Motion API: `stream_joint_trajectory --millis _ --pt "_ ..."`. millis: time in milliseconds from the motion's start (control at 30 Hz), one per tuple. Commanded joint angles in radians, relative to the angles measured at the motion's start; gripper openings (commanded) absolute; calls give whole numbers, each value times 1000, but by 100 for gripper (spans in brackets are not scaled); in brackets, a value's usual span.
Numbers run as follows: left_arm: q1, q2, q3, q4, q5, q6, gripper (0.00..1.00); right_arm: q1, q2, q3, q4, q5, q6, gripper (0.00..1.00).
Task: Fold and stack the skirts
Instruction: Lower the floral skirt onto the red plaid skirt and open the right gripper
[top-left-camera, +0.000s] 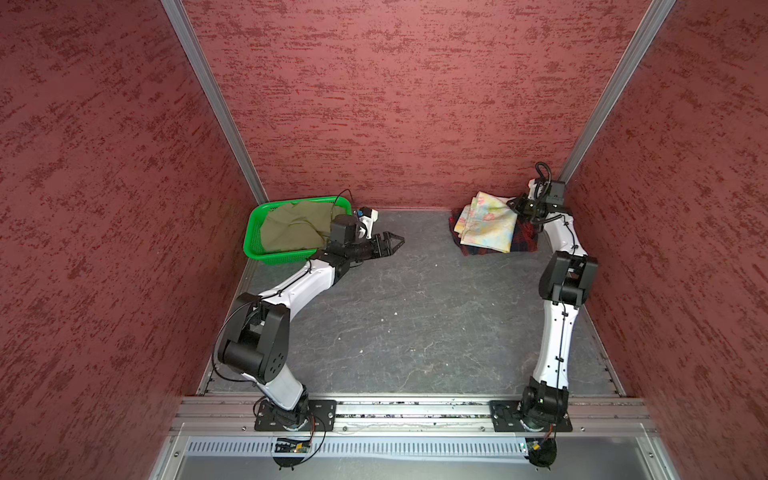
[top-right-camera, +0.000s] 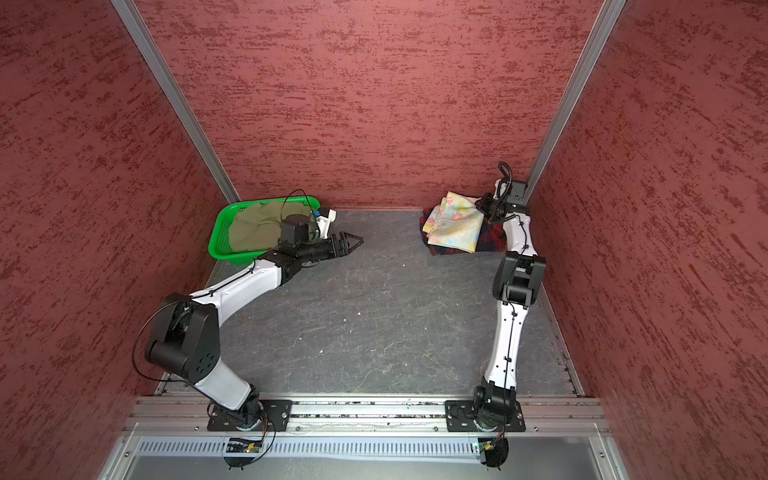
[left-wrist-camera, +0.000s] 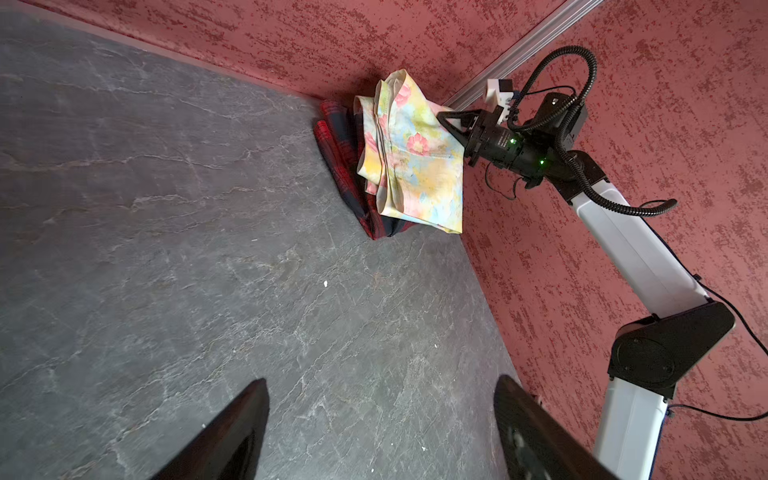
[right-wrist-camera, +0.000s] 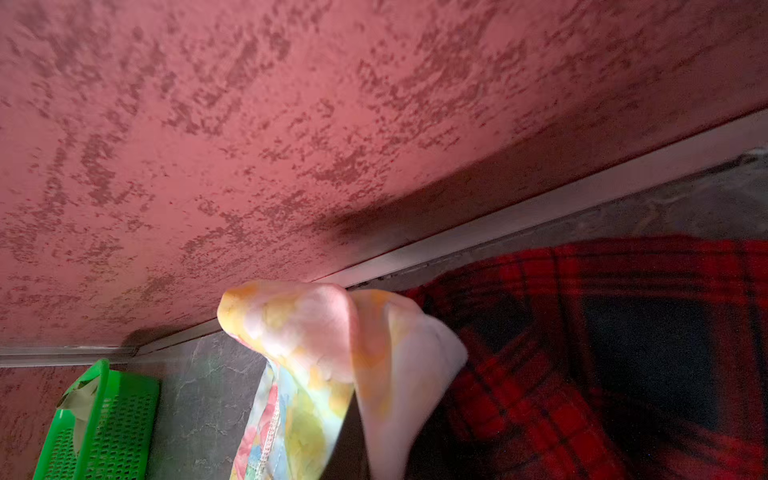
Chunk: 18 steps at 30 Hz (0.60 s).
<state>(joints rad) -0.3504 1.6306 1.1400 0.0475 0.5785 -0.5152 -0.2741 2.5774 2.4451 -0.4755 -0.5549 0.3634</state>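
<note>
The floral skirt (top-left-camera: 486, 222), pastel yellow and blue with pink flowers, is seen folded on the red-and-navy plaid skirt (top-left-camera: 527, 240), well apart from the basket (top-left-camera: 252, 232) across the desk (top-left-camera: 415, 311). One corner is pinched in the closed right tool (top-left-camera: 513, 203). The khaki skirt (top-left-camera: 291, 228) is crumpled inside the basket and partly hidden by the left arm (top-left-camera: 316, 270). The left tool (top-left-camera: 399, 241) is held wide open and empty just beside the basket.
</note>
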Motion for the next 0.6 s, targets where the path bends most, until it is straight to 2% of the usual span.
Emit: stream_joint_trajectory --millis 0,367,400,500,567 --pt "-8 12 33 -26 0 25 85 -5 2 55 23 -2 -55 0" --pt "-13 24 72 -82 -25 44 85 -2 39 45 111 179 -148 0" --pt "-13 25 75 -86 -25 44 85 -3 42 45 124 188 -151 3" --pt "-13 26 86 -102 -42 50 86 -3 38 45 174 230 -142 27" --pt "-13 24 93 -115 -60 53 88 -2 24 43 205 242 -128 57"
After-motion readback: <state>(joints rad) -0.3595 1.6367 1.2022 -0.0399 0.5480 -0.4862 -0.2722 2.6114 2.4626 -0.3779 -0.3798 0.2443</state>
